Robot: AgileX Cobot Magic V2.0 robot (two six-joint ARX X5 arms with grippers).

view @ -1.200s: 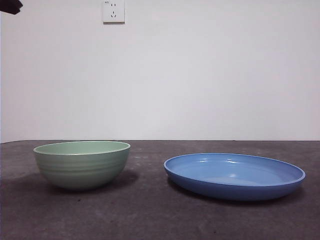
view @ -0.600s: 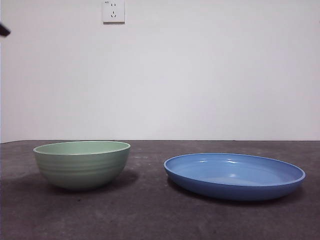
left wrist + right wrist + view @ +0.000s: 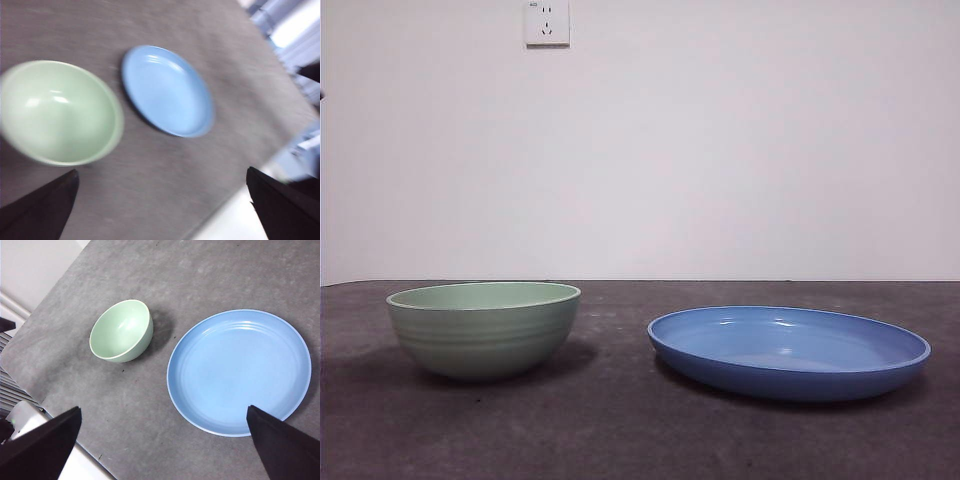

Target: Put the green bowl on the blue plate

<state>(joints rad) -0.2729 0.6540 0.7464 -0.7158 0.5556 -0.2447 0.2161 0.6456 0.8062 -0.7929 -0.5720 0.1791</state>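
The green bowl (image 3: 483, 328) stands upright on the dark grey table, to the left of the blue plate (image 3: 790, 350), with a gap between them. Both are empty. The left wrist view is blurred and looks down on the bowl (image 3: 57, 112) and the plate (image 3: 167, 90); my left gripper (image 3: 161, 171) is open and empty above the table, nearer the bowl. The right wrist view shows the bowl (image 3: 122, 330) and the plate (image 3: 239, 371) from high up; my right gripper (image 3: 163, 409) is open and empty, well above both.
A white wall with a socket (image 3: 547, 22) stands behind the table (image 3: 620, 430). The table's edge (image 3: 55, 407) runs close to the bowl's side in the right wrist view, with a white frame beyond it.
The black arm tip at the front view's top left corner has slid down the left edge and almost out of view. The bowl and the plate have not moved.
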